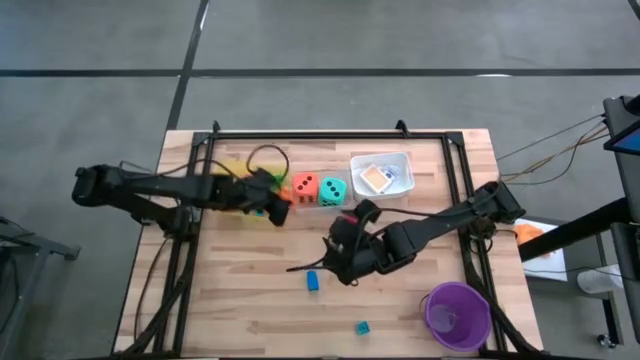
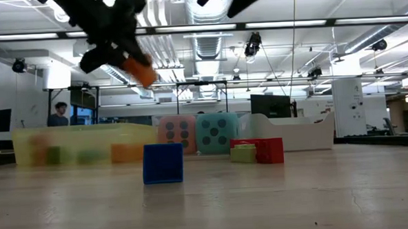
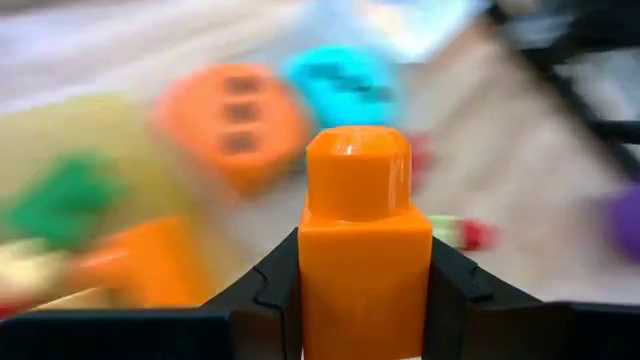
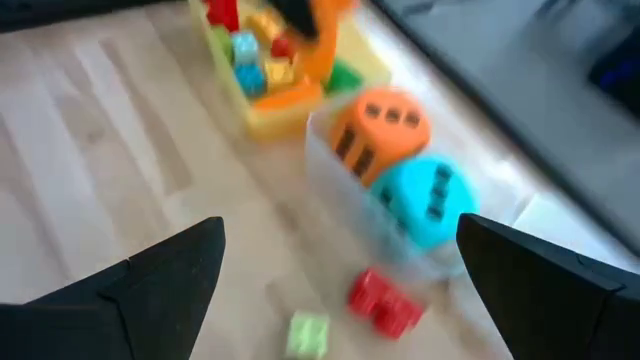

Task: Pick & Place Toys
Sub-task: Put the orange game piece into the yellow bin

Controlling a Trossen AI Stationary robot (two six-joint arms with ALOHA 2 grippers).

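While the left gripper (image 3: 365, 300) hangs above the table with its fingers closed on an orange block (image 3: 362, 245), whose long axis runs straight out between them with the stud outward, the yellow tray (image 1: 232, 165) lies directly beneath and toward 9 o'clock of it in the high view. That tray is the nearer container, so the coming move most likely turns on lowering and releasing there. The block is carried clear of the tabletop, as the low view shows.

Right gripper (image 4: 340, 275): fingers spread wide, holding nothing, over the table centre. A red block (image 4: 383, 300) and a light green block (image 4: 308, 332) lie just ahead of it, near the foot of the clear tray (image 4: 330, 185). A blue block (image 1: 312, 281) lies at roughly 7 o'clock of this gripper in the high view; a teal block (image 1: 362, 327) lies farther toward 6 o'clock. The right arm is the nearer one to all four.

Containers:
- Yellow tray: green, orange, red, blue and yellow blocks.
- Clear tray: orange die (image 1: 304, 187) and teal die (image 1: 332, 190), side by side and touching.
- White tray (image 1: 403, 158), at 3 o'clock of the dice: flat cards (image 1: 376, 178).
- Purple cup (image 1: 458, 313), at the 5 o'clock corner of the table; contents cannot be made out.
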